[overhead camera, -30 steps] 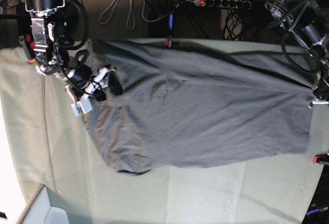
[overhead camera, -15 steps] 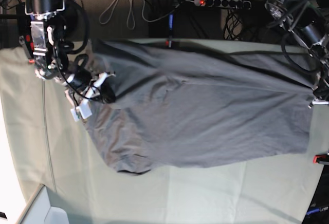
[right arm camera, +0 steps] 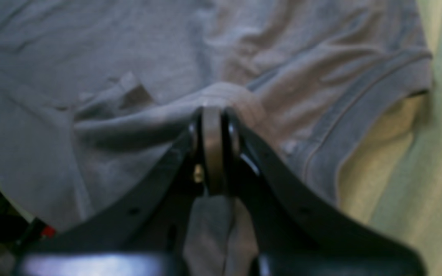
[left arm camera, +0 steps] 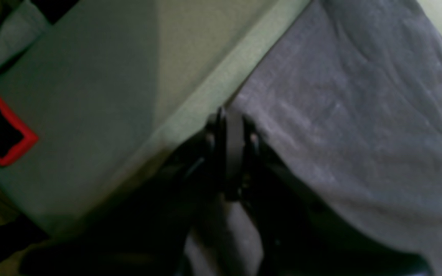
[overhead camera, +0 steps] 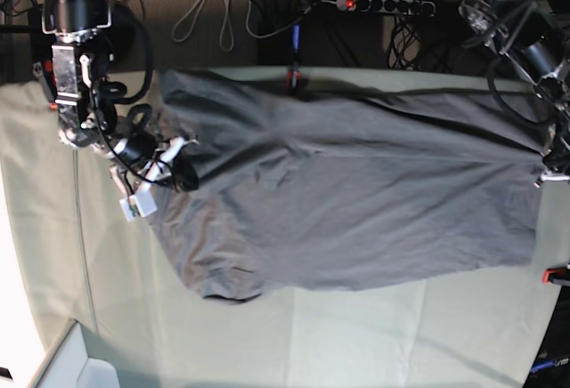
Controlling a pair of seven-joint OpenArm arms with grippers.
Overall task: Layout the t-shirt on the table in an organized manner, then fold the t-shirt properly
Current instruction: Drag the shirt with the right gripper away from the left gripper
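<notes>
- The t-shirt (overhead camera: 356, 201) lay lengthwise left to right across the table (overhead camera: 356, 335).
- The right gripper (right arm camera: 213, 115) pinched its left end; the left gripper (left arm camera: 230, 122) clenched its right edge.

The t-shirt (overhead camera: 356, 210) reads as soft matt grey knit cloth, finely textured up close and rumpled into loose folds, with a stitched hem along its sleeve. Beneath it, the table (overhead camera: 374, 335) wears a pale green woven cover, matt and lightly creased. The right gripper (right arm camera: 214, 115) shows smooth black plastic fingers with a dull sheen; the left gripper (left arm camera: 230, 126) looks alike, dark and smooth.
</notes>
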